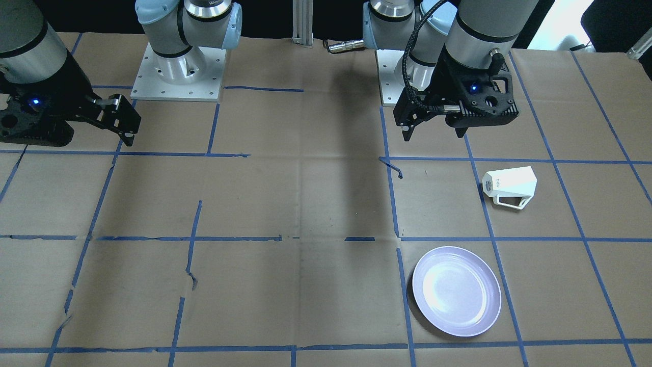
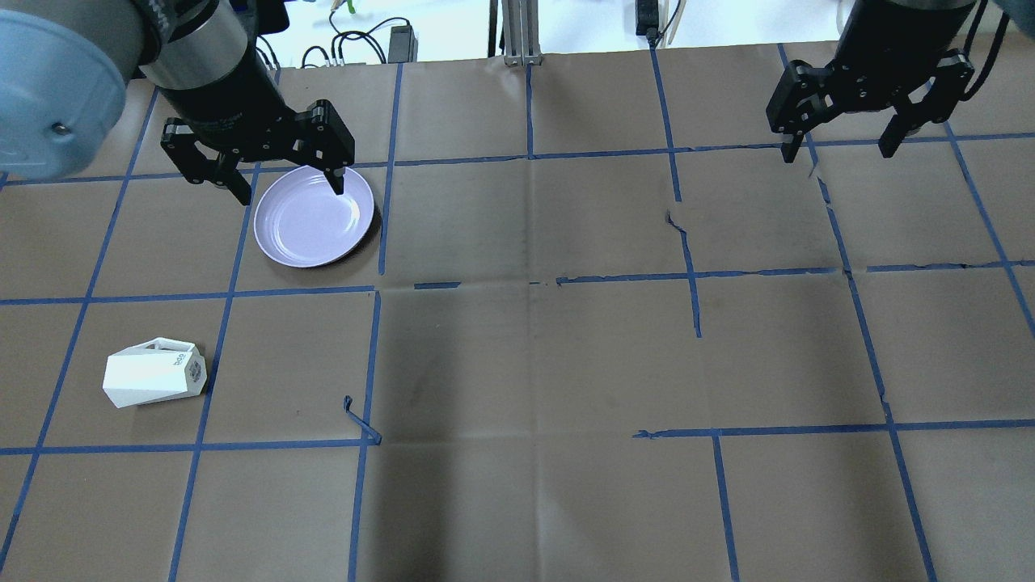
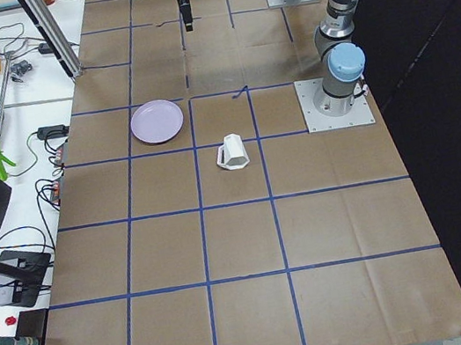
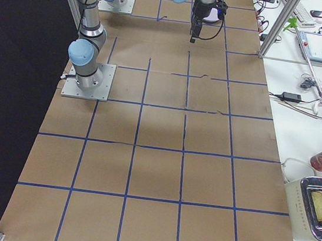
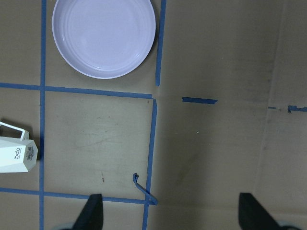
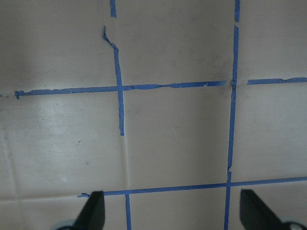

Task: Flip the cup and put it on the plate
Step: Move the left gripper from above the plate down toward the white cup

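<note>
The white faceted cup lies on its side on the brown paper, its narrow base with dark lettering towards the table's middle. It also shows in the overhead view, the exterior left view and the left wrist view. The lavender plate sits bare and flat one grid square away, also in the overhead view and the left wrist view. My left gripper is open and empty, held high above the table. My right gripper is open and empty, far off on the other side.
Blue tape lines grid the brown paper. A loose curl of tape sticks up to the right of the cup. The arm bases stand at the table's robot edge. Benches with tools and cables flank the table.
</note>
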{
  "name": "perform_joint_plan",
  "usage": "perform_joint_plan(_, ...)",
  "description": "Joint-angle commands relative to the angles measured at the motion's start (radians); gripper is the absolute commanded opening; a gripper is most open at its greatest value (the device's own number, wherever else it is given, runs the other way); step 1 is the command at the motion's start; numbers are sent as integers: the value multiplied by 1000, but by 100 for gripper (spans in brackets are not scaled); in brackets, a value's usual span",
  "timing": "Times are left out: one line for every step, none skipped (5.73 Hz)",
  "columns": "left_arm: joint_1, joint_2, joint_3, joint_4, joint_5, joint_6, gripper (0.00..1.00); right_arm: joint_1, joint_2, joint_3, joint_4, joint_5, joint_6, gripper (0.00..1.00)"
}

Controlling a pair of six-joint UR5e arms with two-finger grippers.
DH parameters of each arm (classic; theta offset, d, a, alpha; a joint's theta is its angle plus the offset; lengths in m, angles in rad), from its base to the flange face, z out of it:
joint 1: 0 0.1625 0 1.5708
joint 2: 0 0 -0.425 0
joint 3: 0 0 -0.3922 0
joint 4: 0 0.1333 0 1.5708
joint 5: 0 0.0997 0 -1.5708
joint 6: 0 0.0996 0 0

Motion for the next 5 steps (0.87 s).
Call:
perform_joint_plan(0, -1, -2, 0, 0, 10, 99, 0, 0, 0, -2, 0, 0, 100)
perform_joint_plan(0, 0, -2, -1, 0, 16, 99, 0, 0, 0, 0, 0, 0, 100)
perform_joint_plan(9, 2, -2, -1, 0, 25, 99, 0, 0, 0, -2, 0, 0, 100)
perform_joint_plan(62, 5, -2, -11, 1, 93, 99, 0, 0, 0, 0, 0, 0, 100)
perform_joint_plan(143, 9, -2, -12, 3, 176, 99, 0, 0, 0, 0, 0, 0, 100)
